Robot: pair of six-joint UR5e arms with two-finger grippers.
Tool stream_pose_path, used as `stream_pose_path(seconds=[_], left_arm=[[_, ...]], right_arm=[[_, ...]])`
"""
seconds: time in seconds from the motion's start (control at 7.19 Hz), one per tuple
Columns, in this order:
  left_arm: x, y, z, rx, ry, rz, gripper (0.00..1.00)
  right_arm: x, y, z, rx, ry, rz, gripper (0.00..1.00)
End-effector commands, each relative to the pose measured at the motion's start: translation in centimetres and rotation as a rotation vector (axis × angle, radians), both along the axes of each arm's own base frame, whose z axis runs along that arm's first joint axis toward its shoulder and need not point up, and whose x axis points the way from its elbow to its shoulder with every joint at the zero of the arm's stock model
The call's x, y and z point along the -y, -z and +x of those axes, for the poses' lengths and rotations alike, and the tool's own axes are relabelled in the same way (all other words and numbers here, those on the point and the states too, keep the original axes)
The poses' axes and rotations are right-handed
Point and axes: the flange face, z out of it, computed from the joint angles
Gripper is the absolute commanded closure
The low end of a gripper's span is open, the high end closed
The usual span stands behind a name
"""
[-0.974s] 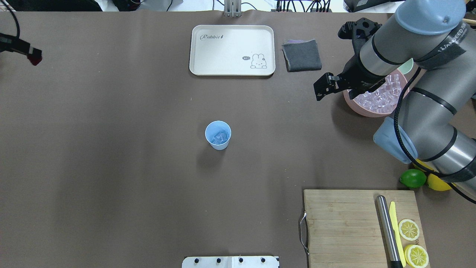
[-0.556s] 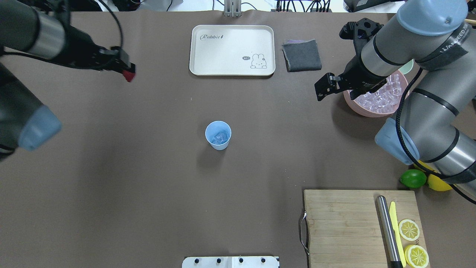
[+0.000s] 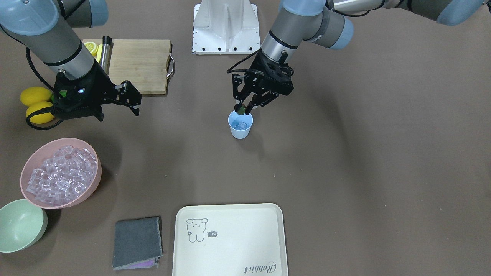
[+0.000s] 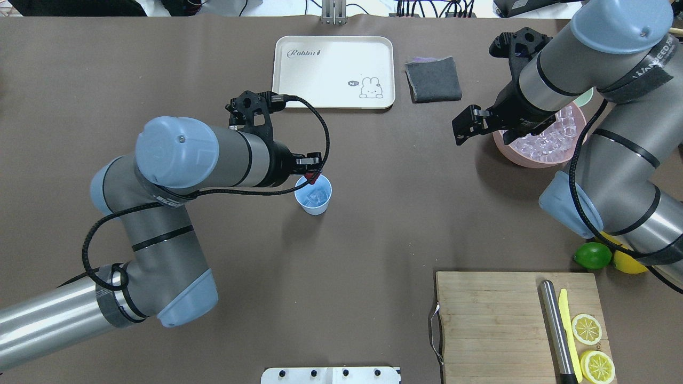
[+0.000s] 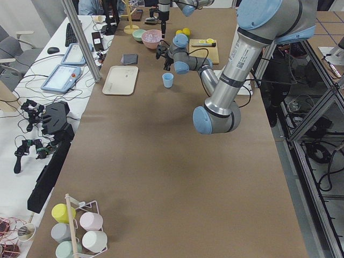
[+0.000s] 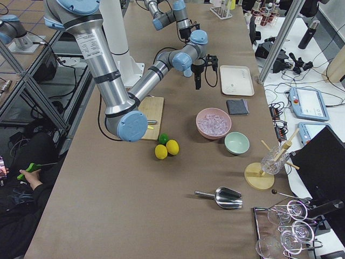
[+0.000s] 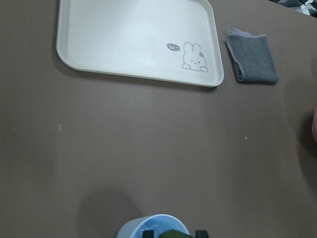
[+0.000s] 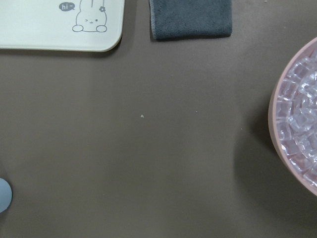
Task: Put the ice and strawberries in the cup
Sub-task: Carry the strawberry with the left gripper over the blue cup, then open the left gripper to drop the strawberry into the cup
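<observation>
The light blue cup (image 4: 313, 198) stands mid-table with a few clear ice cubes (image 4: 318, 195) inside. My left gripper (image 4: 310, 176) is shut on the small dark red strawberry (image 4: 309, 177) and holds it just above the cup's rim. From the front, the strawberry (image 3: 241, 110) hangs over the cup (image 3: 240, 129). In the left wrist view the cup's rim (image 7: 130, 227) and the berry's green top (image 7: 173, 234) show at the bottom edge. My right gripper (image 4: 460, 130) is open and empty, beside the pink bowl (image 4: 515, 155) heaped with ice (image 4: 541, 141).
A cream rabbit tray (image 4: 333, 72) and a folded grey cloth (image 4: 433, 79) lie at the far side. A wooden cutting board (image 4: 496, 320) with a knife and lemon halves is near right. A lime (image 4: 592, 256), lemons and a mint green bowl (image 3: 19, 226) sit by the right arm.
My left arm has swept in from the far left with the strawberry to just over the cup's rim. The right arm has hardly moved.
</observation>
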Motion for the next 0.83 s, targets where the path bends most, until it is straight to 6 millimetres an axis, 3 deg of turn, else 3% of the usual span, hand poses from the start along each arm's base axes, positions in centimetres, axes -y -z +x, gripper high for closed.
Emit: stream_pose_path(seconds=[0.0, 0.28, 0.42, 0.7], left_arm=[[0.2, -1.1, 1.6, 0.029, 0.009, -0.005, 1.00], [0.1, -1.9, 1.6, 0.039, 0.007, -0.011, 1.00], [-0.4, -3.1, 1.7, 0.054, 0.004, -0.017, 0.04], [-0.9, -3.2, 0.4, 0.048, 0.010, -0.003, 0.02]], right_arm=[[-0.5, 0.4, -1.0, 0.005, 0.011, -0.002, 0.00], [-0.6, 0.5, -1.3, 0.006, 0.017, -0.001, 0.00], [-0.7, 0.6, -1.3, 0.008, 0.017, 0.000, 0.00], [-0.6, 0.7, -1.2, 0.009, 0.016, 0.002, 0.00]])
